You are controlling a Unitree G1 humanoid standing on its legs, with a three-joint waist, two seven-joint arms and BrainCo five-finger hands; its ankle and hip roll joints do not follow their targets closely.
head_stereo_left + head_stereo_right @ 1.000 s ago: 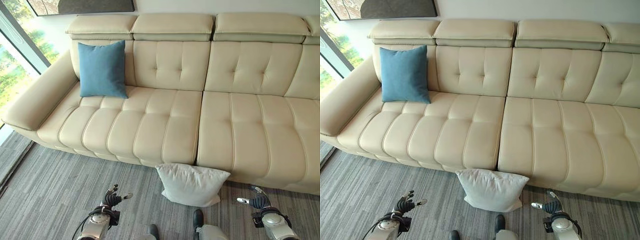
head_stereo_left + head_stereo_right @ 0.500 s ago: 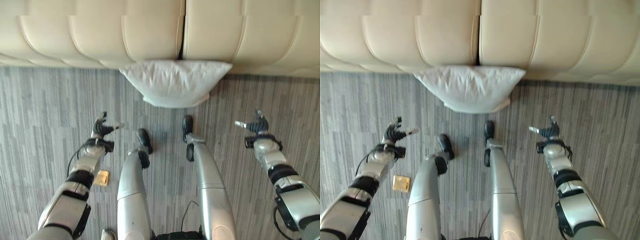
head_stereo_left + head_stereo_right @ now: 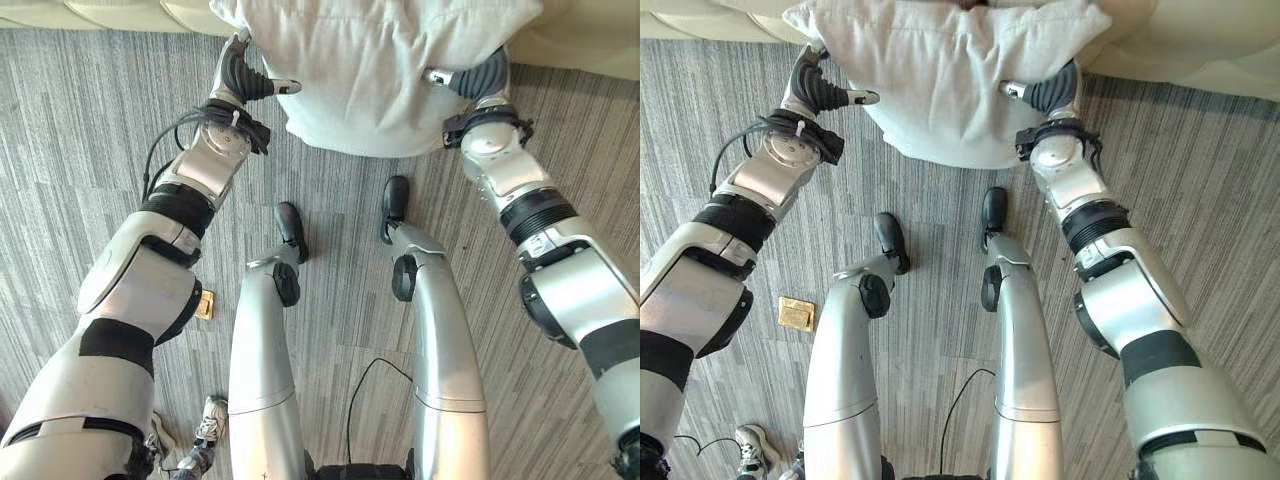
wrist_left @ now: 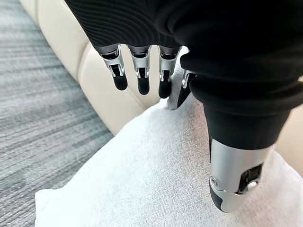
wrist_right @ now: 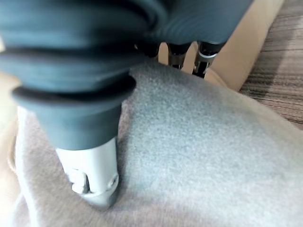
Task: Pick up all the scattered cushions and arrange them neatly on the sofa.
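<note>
**Desk:** Against the foot of the cream sofa, what lies on the grey carpet?

**Photographer:** One white cushion, leaning against the sofa's front edge, its lower corner on the floor. Both of the robot's hands are at it, one on each side.

**Desk:** How is the left hand placed?

**Photographer:** It sits at the cushion's left edge. Seen from the wrist, its fingers are straight and spread, pointing toward the sofa's front above the fabric, tips near the cushion's upper edge. The thumb lies apart from them over the white cloth. Nothing is gripped.

**Desk:** And the right hand?

**Photographer:** At the cushion's right edge. Its thumb presses down onto the fabric, while the fingers reach over the far side between cushion and sofa. Whether they curl round the cloth, I cannot tell; the hand's dark cover hides most of them.

**Desk:** Anything else on the floor?

**Photographer:** A small yellowish square object lies on the carpet beside the left arm, well apart from the cushion.
</note>
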